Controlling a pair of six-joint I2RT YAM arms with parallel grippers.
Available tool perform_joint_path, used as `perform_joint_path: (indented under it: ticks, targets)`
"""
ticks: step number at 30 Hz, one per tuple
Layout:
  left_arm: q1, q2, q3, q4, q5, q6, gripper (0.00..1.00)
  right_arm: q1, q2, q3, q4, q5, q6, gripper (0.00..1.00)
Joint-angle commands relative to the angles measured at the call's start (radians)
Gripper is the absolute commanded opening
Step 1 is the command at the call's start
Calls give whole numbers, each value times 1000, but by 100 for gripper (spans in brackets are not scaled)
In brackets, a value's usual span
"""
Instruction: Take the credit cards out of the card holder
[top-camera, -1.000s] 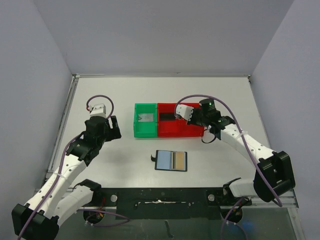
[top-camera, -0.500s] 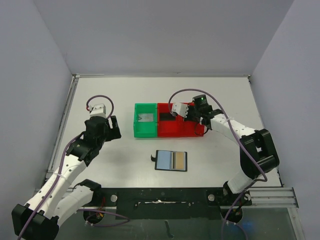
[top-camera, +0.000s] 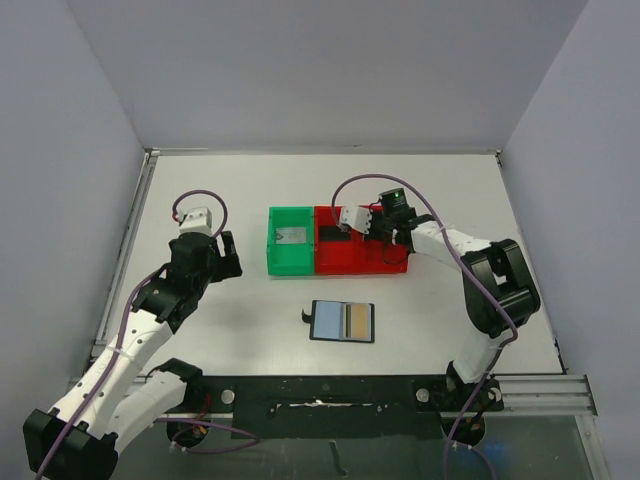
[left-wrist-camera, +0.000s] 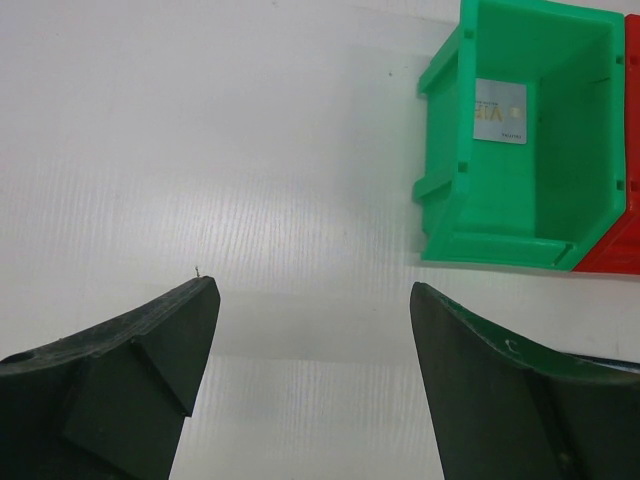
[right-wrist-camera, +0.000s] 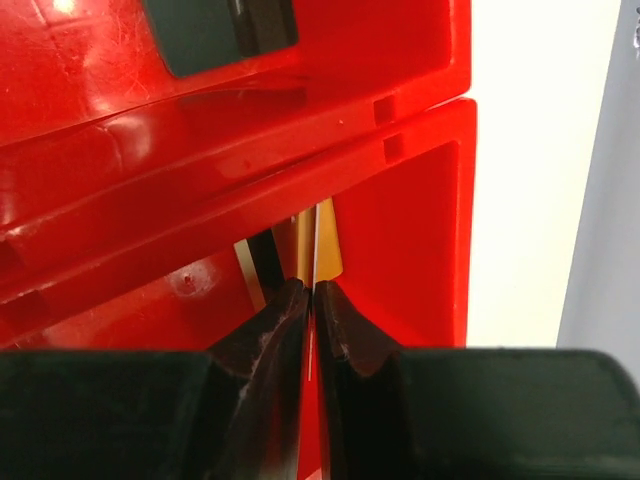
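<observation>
1. Red bin (right-wrist-camera: 400, 230) sits right under your right claw (right-wrist-camera: 312, 288) — jaws pinched on a thin card (right-wrist-camera: 326, 240), edge-on, pointing into it.
2. Card holder (top-camera: 342, 322) lies open on that bin's near side — left claw (left-wrist-camera: 312, 290) gapes, empty.

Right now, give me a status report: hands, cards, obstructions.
Left hand open, empty. Right hand pinching a thin card edge-on over red bin. Card holder open on table, tan card inside. No obstruction seen.
</observation>
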Motion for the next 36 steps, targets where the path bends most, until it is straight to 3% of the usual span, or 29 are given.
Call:
perform_joint_path:
  ticks: [1, 12, 22, 36]
  targets:
    - [7, -1, 6, 53, 9, 14, 77, -4, 0, 23, 48, -42, 8, 12]
    - [8, 9, 6, 51, 15, 14, 77, -13, -2, -7, 43, -24, 2, 18]
    - [8, 11, 7, 52, 19, 16, 77, -14, 48, 42, -4, 1, -16, 15]
    - [8, 27, 8, 53, 32, 19, 77, -13, 25, 41, 8, 13, 17, 29]
